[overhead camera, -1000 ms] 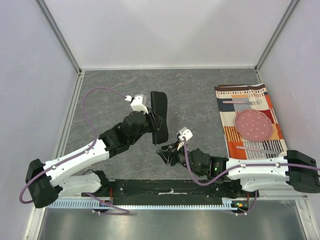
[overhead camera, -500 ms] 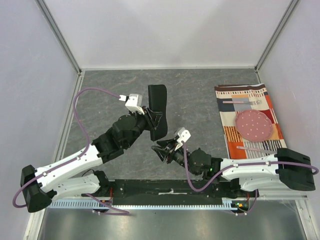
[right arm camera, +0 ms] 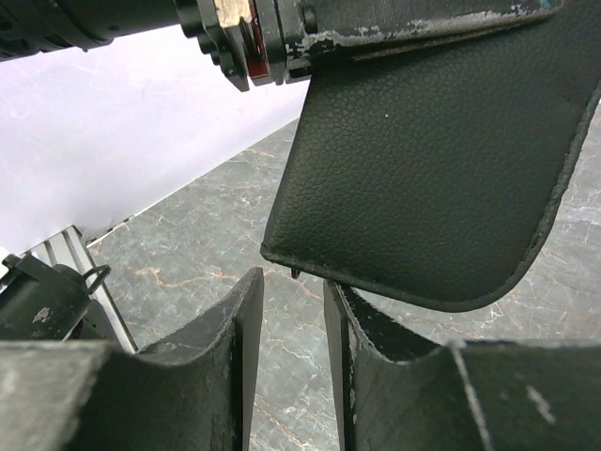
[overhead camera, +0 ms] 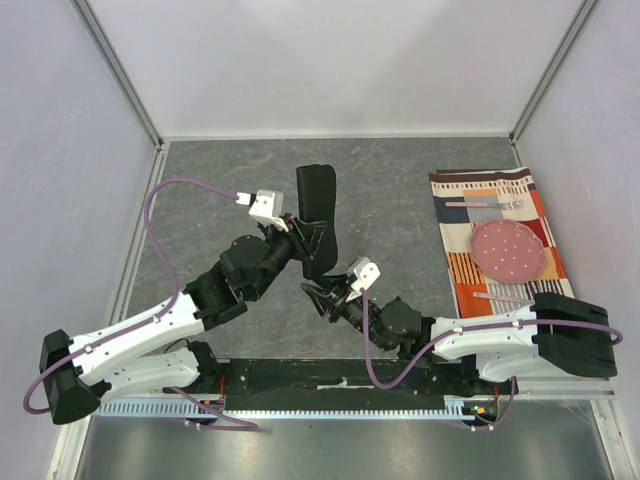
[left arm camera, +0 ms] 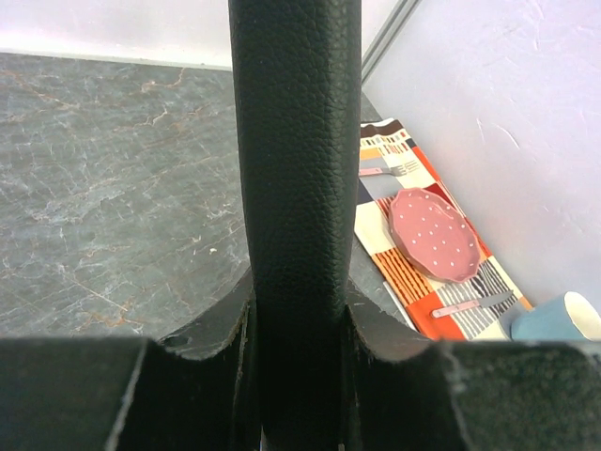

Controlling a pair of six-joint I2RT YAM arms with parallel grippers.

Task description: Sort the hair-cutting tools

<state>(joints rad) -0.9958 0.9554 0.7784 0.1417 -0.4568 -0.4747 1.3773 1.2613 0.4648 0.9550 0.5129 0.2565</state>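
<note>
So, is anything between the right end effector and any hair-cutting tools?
No tools show in any view. Only the black pouch, clamped by the left end effector, hangs just ahead of the right end effector; whether it holds them cannot be told.

Right gripper (overhead camera: pixel 313 297) has neared the pouch (overhead camera: pixel 318 200), perhaps touching.

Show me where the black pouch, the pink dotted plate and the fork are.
black pouch (overhead camera: pixel 317 195): top external view, on its upper flat face.
pink dotted plate (overhead camera: pixel 508 249): top external view, at its centre.
fork (overhead camera: pixel 480 204): top external view, on its handle.
</note>
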